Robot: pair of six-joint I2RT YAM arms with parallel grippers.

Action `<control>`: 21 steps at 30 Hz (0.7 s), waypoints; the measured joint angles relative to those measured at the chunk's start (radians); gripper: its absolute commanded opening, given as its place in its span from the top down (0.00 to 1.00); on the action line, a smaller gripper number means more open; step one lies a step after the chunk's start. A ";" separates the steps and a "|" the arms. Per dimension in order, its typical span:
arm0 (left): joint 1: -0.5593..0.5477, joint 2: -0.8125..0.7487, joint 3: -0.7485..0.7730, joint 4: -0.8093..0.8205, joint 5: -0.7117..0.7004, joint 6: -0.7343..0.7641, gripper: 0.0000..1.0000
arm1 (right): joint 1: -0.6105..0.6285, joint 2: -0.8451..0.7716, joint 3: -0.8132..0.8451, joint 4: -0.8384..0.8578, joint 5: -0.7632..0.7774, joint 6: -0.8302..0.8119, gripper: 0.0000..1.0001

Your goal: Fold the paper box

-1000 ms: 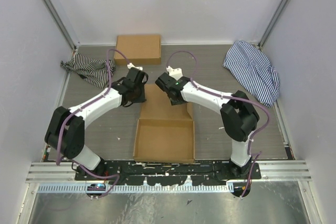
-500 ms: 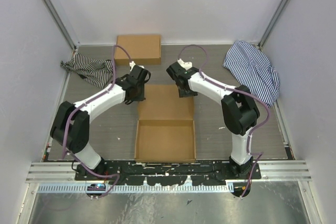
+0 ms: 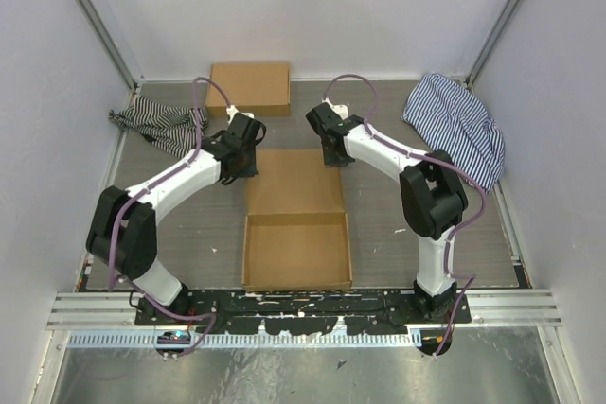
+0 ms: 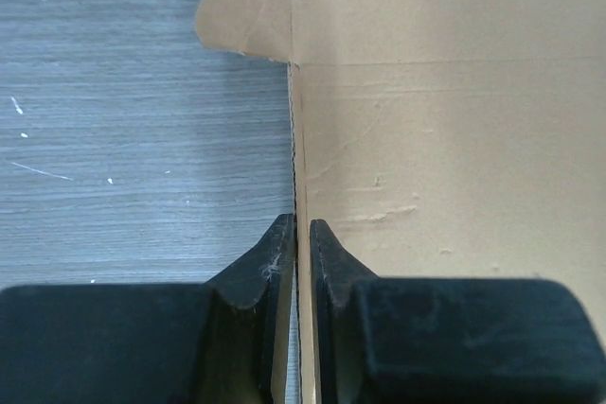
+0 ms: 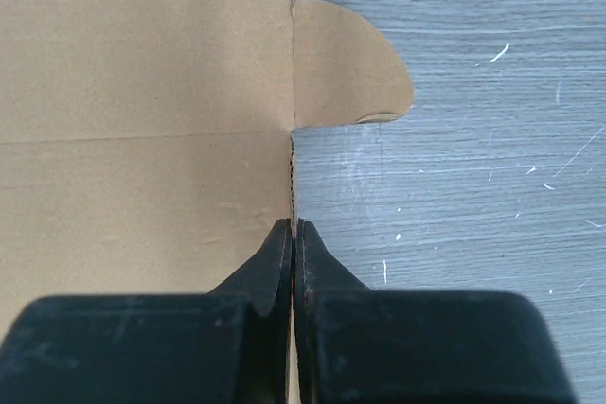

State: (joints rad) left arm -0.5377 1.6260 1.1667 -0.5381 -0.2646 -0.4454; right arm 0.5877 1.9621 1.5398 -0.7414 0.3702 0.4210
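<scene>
On the grey wood-grain tabletop [image 3: 189, 219], the plain brown cardboard paper box [image 3: 296, 191] is sitting centred, tray formed, lid lying flat. Right gripper [image 5: 293, 226] has just swung out, jaws now clamping the lid's right edge. Left gripper [image 4: 296, 227] jaws are narrow, pinching the left edge. Lid lift looks ready. Only the wrist views are showing the pinches and the rounded corner tab [image 5: 350, 63].

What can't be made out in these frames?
Left wrist view: how far cardboard runs between the jaws of the left gripper; the frame's bottom edge cuts it off.
Top view: both sets of jaws, hidden under the wrists.
Wrist views: the box's tray, out of frame.
</scene>
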 measured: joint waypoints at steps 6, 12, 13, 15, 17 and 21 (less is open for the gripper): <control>0.003 -0.154 -0.002 0.004 -0.020 0.003 0.76 | 0.000 -0.126 -0.147 0.138 0.053 0.000 0.99; 0.012 -0.338 -0.009 0.049 -0.056 0.016 0.71 | 0.000 -0.448 -0.424 0.432 0.133 -0.039 0.99; 0.015 -0.354 -0.009 0.052 -0.061 0.016 0.70 | 0.000 -0.495 -0.460 0.478 0.137 -0.056 0.99; 0.027 -0.386 -0.010 0.061 -0.067 0.023 0.69 | 0.000 -0.574 -0.525 0.579 0.141 -0.098 0.99; 0.040 -0.403 -0.012 0.072 -0.068 0.027 0.68 | 0.000 -0.634 -0.577 0.666 0.139 -0.143 0.99; 0.076 -0.412 -0.029 0.108 -0.054 0.043 0.61 | 0.000 -0.718 -0.673 0.789 0.096 -0.213 0.99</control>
State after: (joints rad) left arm -0.4622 1.2137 1.1378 -0.4297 -0.3187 -0.4019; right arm 0.5877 1.2446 0.8673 0.0471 0.4660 0.2081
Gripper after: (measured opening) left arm 0.342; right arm 0.043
